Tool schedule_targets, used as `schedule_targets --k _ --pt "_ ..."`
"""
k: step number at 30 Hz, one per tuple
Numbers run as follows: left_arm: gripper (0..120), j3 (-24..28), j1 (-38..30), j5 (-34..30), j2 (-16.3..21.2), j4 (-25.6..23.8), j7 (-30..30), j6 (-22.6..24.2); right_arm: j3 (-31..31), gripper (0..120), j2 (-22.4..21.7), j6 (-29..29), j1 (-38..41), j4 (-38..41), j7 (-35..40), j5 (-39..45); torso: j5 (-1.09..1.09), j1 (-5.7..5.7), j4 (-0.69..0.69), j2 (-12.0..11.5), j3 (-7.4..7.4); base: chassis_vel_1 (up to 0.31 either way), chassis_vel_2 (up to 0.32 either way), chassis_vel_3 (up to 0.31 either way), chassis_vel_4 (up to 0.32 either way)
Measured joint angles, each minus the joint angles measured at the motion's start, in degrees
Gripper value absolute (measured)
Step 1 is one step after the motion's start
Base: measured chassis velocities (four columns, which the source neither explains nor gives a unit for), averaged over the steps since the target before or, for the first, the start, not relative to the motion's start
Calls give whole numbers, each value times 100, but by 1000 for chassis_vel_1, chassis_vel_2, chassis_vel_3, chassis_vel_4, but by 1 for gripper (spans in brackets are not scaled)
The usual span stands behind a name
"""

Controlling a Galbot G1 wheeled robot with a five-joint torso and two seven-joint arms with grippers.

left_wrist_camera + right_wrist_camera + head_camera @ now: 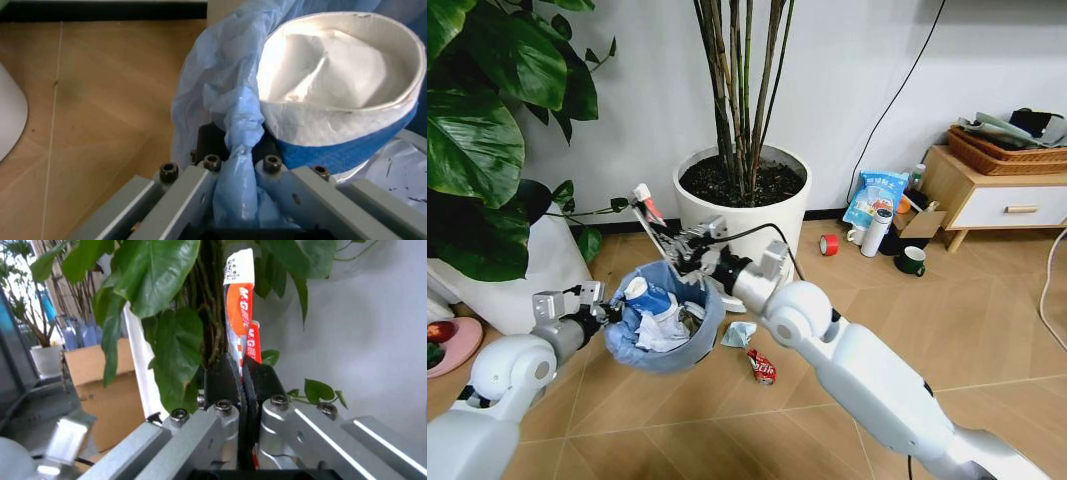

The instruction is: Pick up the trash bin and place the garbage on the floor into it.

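— How many pieces lie on the floor now?

— Two: a red crushed wrapper and a light blue mask, both just beside the trash bin.

— And the bin?

— One, held off the floor; the left gripper is clamped on its blue bag rim.

— The other arm?

— The right gripper pinches one white printed tube, raised above the bin, near one of the two big white pots.
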Motion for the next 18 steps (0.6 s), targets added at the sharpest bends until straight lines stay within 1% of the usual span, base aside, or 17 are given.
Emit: schedule_targets --k 2,7,9,10,11,13,14,15,17,18 --pt "0 27 -72 -77 59 0 -40 22 0 0 56 76 2 -199 -82 -188 0 0 0 0 0 0 0 0 0" --pt "0 35 -100 -103 94 5 -49 27 27 0 56 114 -63 -341 -183 -454 0 0 0 0 0 0 0 0 0" --pt "0 42 -102 -104 93 13 -49 28 38 9 29 99 -101 -348 -231 -524 0 0 0 0 0 0 0 0 0" --pt "0 42 -102 -104 93 13 -49 28 38 9 26 97 -105 -349 -234 -528 0 0 0 0 0 0 0 0 0" --pt "0 45 -105 -104 82 14 -50 28 39 17 16 86 -132 -357 -247 -565 0 0 0 0 0 0 0 0 0" --pt "0 46 -111 -104 71 17 -49 28 32 25 14 83 -143 -373 -243 -578 0 0 0 0 0 0 0 0 0" --pt "0 46 -111 -104 71 17 -49 28 32 25 14 83 -143 -373 -243 -578 0 0 0 0 0 0 0 0 0" --pt "0 46 -115 -104 69 18 -49 28 26 29 14 83 -142 -380 -235 -583 0 0 0 0 -1 0 0 0 0" --pt "0 46 -119 -104 68 18 -49 28 23 40 20 84 -123 -409 -225 -623 0 0 0 0 -1 0 0 0 0" --pt "0 46 -119 -104 68 18 -49 28 23 40 20 84 -123 -409 -225 -623 0 0 0 0 -1 0 0 0 0"
